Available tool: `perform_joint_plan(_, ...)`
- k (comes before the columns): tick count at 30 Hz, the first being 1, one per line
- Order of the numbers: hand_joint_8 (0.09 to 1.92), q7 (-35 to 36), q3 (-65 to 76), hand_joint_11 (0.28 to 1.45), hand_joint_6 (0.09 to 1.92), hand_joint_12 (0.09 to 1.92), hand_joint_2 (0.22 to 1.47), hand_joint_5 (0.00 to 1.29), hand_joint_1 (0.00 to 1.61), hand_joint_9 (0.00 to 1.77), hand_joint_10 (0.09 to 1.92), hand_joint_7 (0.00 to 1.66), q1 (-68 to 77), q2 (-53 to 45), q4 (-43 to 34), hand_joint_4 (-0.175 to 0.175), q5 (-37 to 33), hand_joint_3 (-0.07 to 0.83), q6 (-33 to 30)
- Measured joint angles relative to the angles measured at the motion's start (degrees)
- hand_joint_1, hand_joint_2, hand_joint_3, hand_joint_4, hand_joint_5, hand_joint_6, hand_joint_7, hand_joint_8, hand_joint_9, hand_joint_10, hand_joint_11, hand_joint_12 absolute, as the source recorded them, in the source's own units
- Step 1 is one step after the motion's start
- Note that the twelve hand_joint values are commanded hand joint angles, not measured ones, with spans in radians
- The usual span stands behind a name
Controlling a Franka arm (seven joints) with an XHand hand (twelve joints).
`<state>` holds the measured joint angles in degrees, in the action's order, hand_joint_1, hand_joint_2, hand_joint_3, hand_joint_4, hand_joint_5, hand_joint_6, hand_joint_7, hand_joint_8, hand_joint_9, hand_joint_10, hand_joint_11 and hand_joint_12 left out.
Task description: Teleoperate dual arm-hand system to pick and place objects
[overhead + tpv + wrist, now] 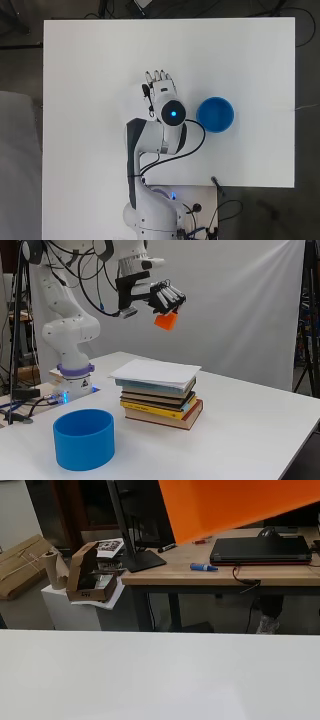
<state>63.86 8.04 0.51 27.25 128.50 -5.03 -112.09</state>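
High above the table, the hand is shut on an orange block, which hangs below its curled fingers. The block is above and slightly to the side of a stack of books topped with white paper. In the wrist view the orange block fills the upper part of the picture, with the white table and the room beyond it. From overhead the hand is near the table's middle, its fingers pointing up the view; the block is hidden under it. A blue round cup stands open to the right of the hand.
The blue cup stands at the front left of the side view, closer to the camera than the books. A black cable loops beside the arm. The white table has bare surface at left and far side.
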Motion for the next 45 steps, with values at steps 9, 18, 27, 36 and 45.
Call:
perform_joint_plan(9, 1.92, 11.6, 0.4, 1.11, 1.43, 1.92, 1.26, 0.70, 0.89, 1.37, 1.92, 0.94, 0.7, -0.8, 10.0, 0.175, -4.5, 0.001, -3.9)
perform_joint_plan(18, 0.44, 13.2, 0.7, 0.49, 0.34, 0.68, 1.03, 0.20, 0.43, 0.45, 0.64, 0.26, 1.0, -3.6, 11.6, 0.007, -9.6, -0.002, -2.2)
perform_joint_plan(27, 0.09, -4.3, -1.9, 0.45, 0.09, 0.09, 0.93, 0.14, 0.13, 0.33, 0.09, 0.16, 0.9, -6.8, 8.6, 0.081, -3.6, 0.006, 1.9)
perform_joint_plan(36, 0.09, -6.1, -4.8, 0.50, 0.09, 0.09, 1.01, 0.35, 0.24, 0.45, 0.09, 0.31, 0.7, -1.9, 18.6, 0.075, 1.4, 0.007, -8.1)
perform_joint_plan(45, 1.90, -1.4, -2.8, 1.00, 1.35, 1.86, 1.24, 0.74, 0.90, 1.35, 1.88, 1.03, 0.7, 0.3, 22.0, 0.175, 0.3, -0.005, -10.4)
